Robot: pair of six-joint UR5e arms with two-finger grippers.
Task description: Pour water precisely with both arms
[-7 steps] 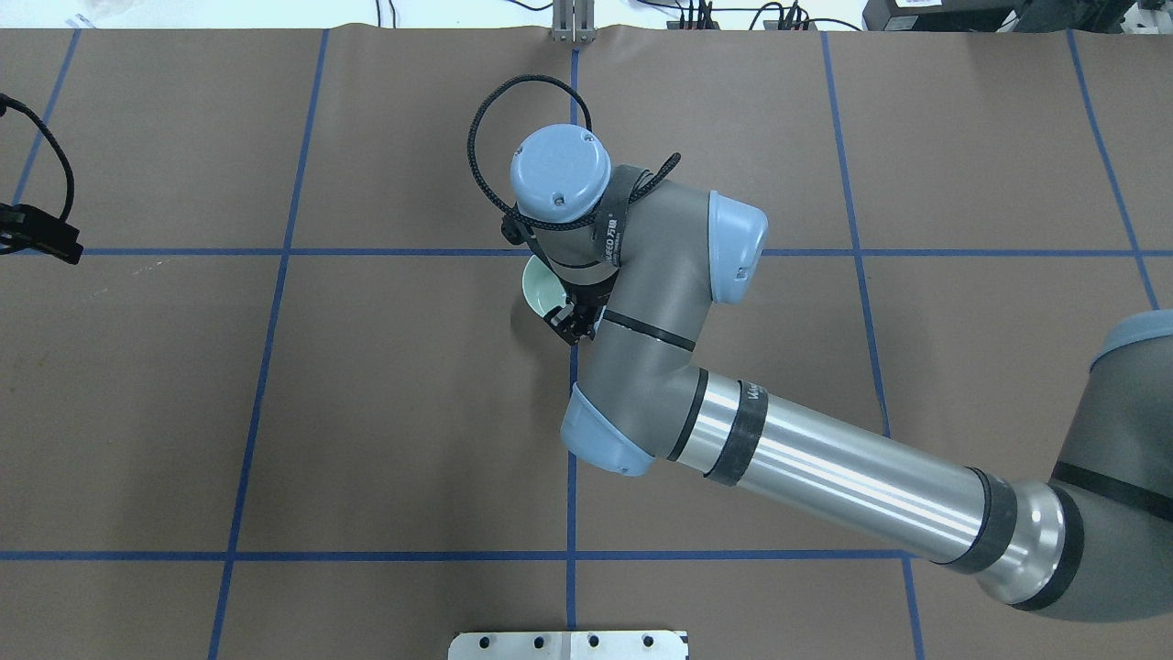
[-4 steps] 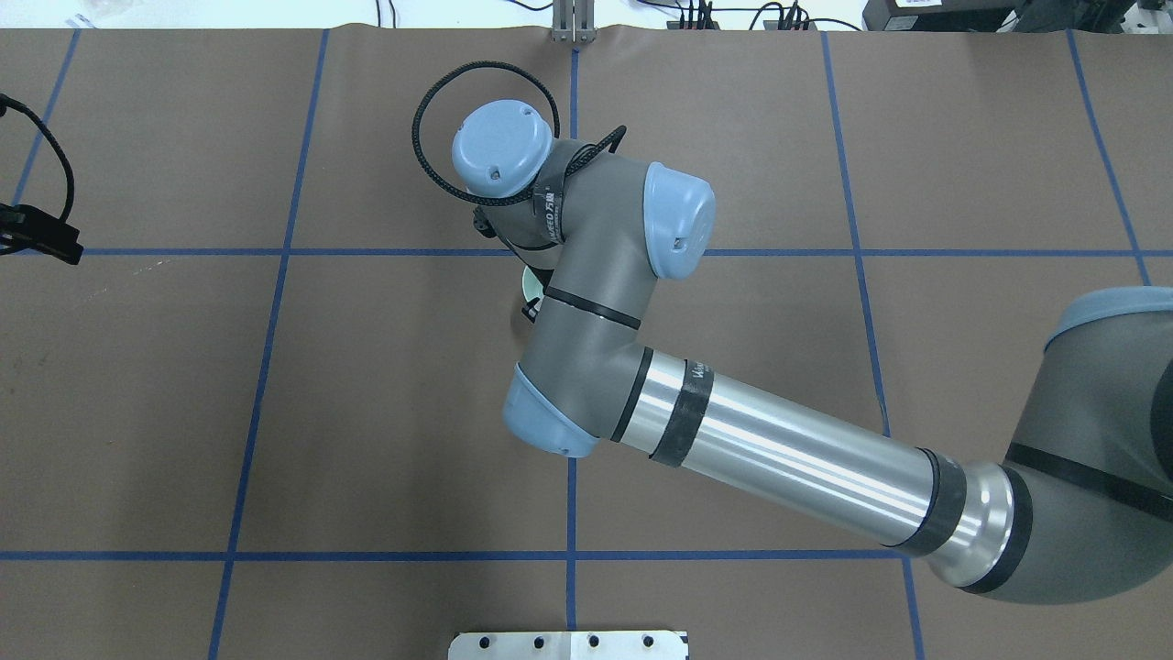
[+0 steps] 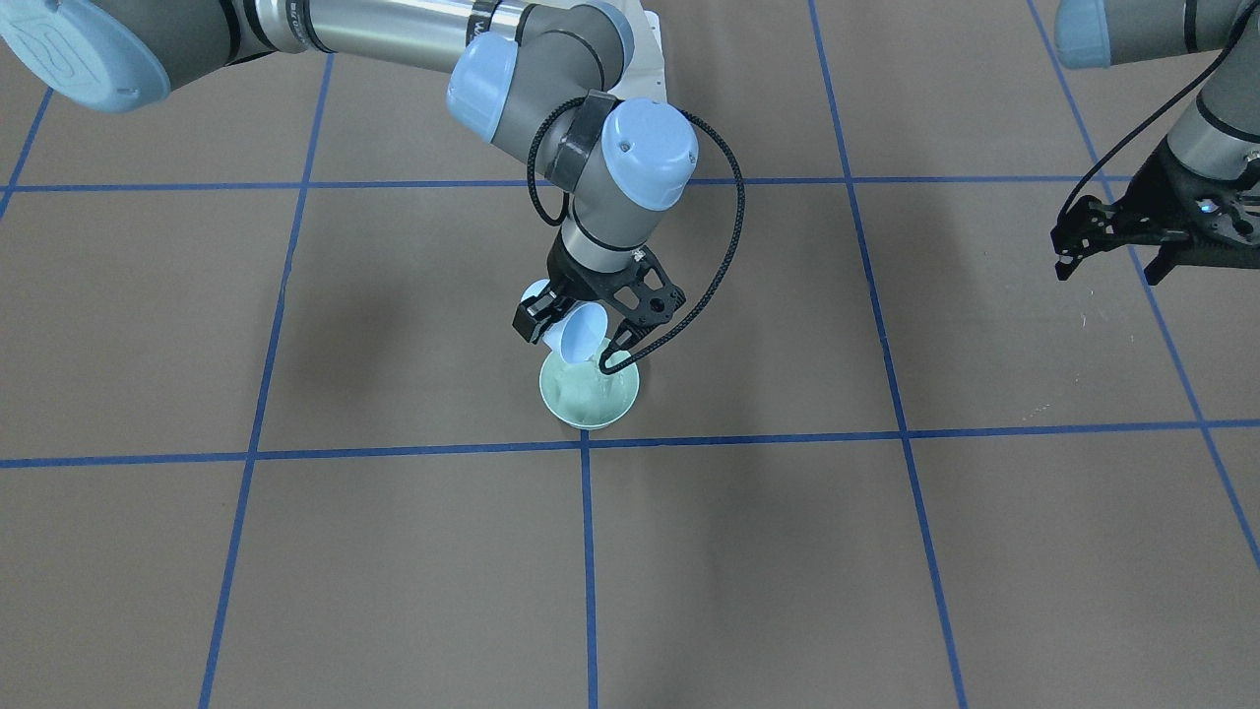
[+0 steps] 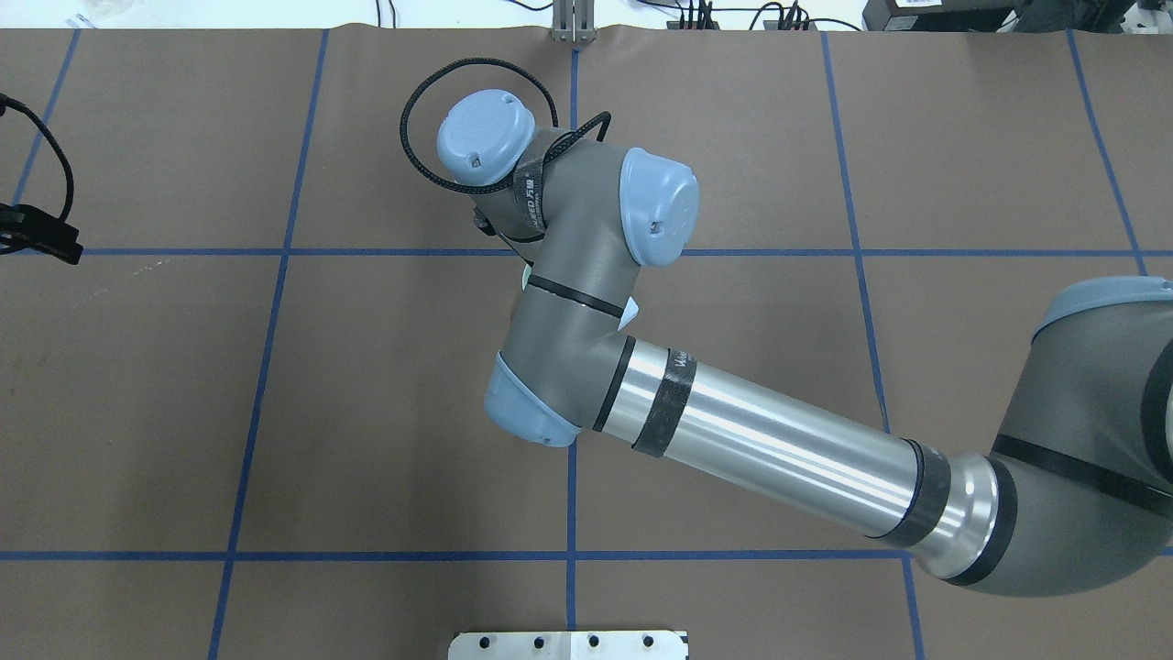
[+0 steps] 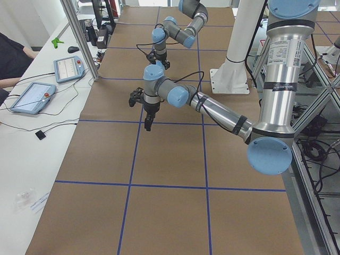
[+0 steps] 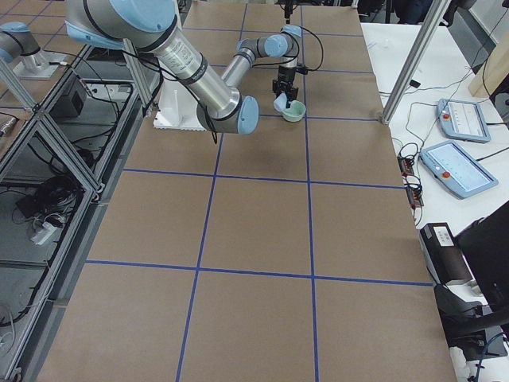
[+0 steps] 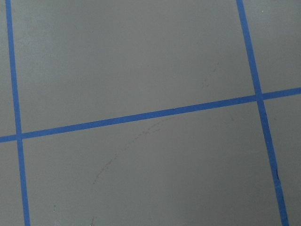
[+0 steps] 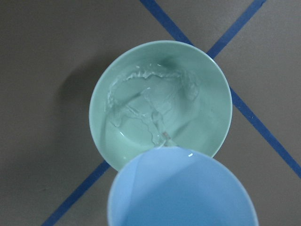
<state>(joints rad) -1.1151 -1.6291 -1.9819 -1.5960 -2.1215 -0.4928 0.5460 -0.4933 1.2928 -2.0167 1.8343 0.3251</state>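
The right gripper [image 3: 569, 347] is clamping a pale blue cup [image 3: 581, 330] and holding it tipped, mouth down, just above a pale green bowl [image 3: 553, 402]. The bowl is sitting on the brown-papered table [image 3: 886, 571], beside a crossing of blue tape lines [image 3: 748, 438]. The water [image 8: 150, 101] is lying in the bowl's bottom, showing as clear ripples and glints. A thin trickle seems to be running into it from the cup's lip. The left gripper [image 3: 1107, 268] is hanging well apart from both containers, jaws spread and holding nothing.
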